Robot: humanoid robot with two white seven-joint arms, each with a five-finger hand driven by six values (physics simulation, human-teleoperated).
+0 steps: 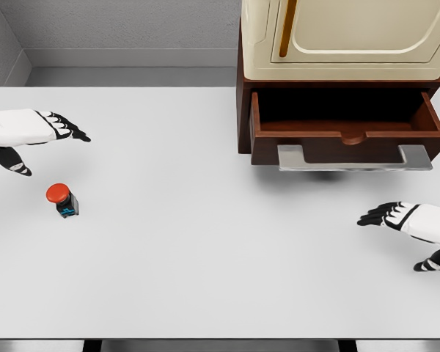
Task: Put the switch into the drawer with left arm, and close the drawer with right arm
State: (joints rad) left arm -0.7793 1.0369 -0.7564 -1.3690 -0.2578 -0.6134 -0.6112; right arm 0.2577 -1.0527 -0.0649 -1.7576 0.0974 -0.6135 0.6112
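- Left hand hovers with fingers spread, holding nothing, near the switch: descend over its red cap, grip the body.
- Right hand rests relaxed below the pulled-out drawer.

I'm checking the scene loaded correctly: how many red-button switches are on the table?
1. The switch stands on the white table at its left side, just below the open left hand. The open drawer looks empty, though its front hides some of the inside.

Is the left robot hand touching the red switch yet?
Apart. The head view shows bare white table between the left robot hand and the switch, which stands alone below the open fingers.
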